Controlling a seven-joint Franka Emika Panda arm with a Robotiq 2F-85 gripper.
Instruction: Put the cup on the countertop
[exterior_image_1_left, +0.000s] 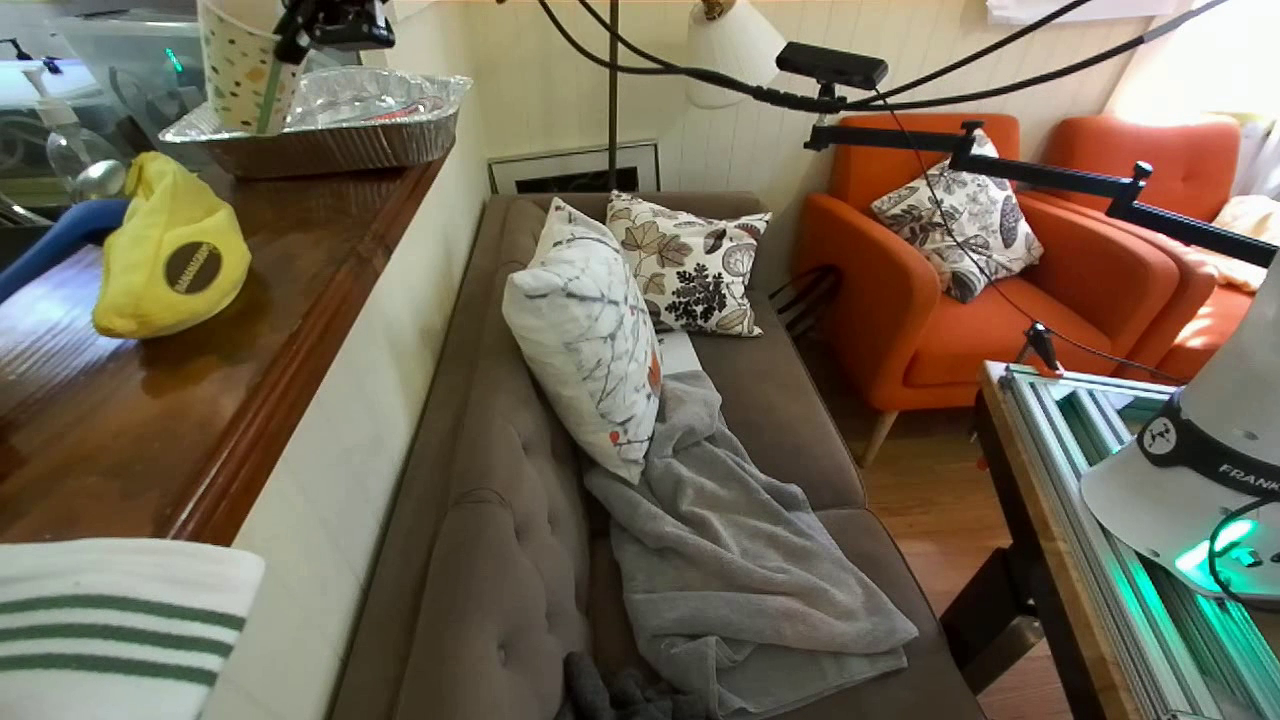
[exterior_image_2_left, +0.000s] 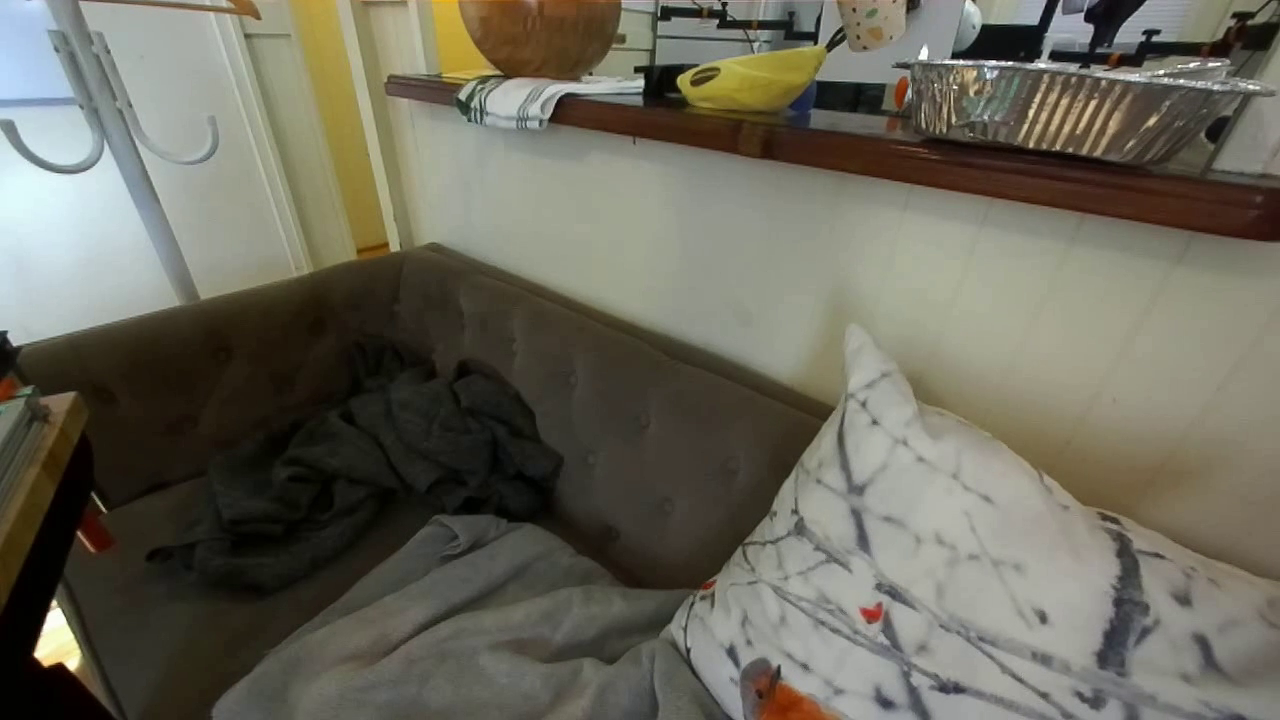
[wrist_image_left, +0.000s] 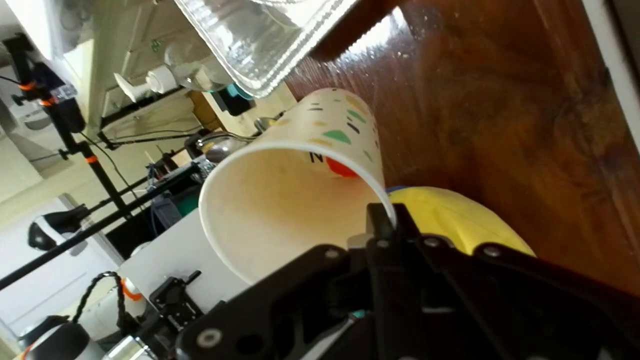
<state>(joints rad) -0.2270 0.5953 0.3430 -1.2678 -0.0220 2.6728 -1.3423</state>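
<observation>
The cup (exterior_image_1_left: 235, 75) is whitish with coloured specks and hangs above the countertop (exterior_image_1_left: 200, 420), in front of the foil tray in this exterior view. In an exterior view only the lower part of the cup (exterior_image_2_left: 872, 22) shows at the top edge, above the yellow bag and apart from the countertop (exterior_image_2_left: 850, 150). In the wrist view the cup (wrist_image_left: 345, 120) has its open mouth toward the camera, over the countertop (wrist_image_left: 465, 115). My gripper (wrist_image_left: 385, 220) is shut on its rim, one finger inside and one outside. The gripper (exterior_image_1_left: 290, 45) also shows at the cup's upper side.
A yellow banana-shaped bag (exterior_image_1_left: 180, 265) lies on the countertop close to the cup. The foil tray (exterior_image_1_left: 340, 150) stands farther along. A striped towel (exterior_image_2_left: 540, 98) and a wooden bowl (exterior_image_2_left: 540, 35) are at the far end. The sofa (exterior_image_1_left: 510, 560) is below the counter wall.
</observation>
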